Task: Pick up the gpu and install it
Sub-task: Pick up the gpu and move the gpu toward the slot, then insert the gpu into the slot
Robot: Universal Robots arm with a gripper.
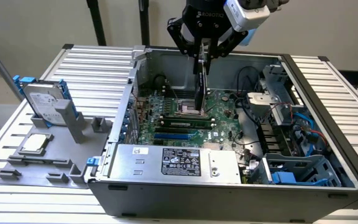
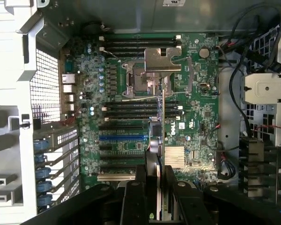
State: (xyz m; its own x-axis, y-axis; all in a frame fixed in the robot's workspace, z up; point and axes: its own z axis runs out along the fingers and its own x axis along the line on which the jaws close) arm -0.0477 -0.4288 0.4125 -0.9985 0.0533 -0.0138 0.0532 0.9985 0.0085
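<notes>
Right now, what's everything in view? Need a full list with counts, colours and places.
table: 1, silver slatted, under everything
computer case: 1, grey, open, on the table
motherboard: 1, green, inside the case
power supply: 1, silver with a black label, in the case along its near wall
stand: 1, grey, on the table at the exterior view's left
hard drive: 1, silver in a blue frame, upright on the stand
processor chip: 1, silver square, flat on the stand
gpu: 1, dark, edge-on, hanging over the motherboard
gripper: 1, black, shut on the gpu's top edge
</notes>
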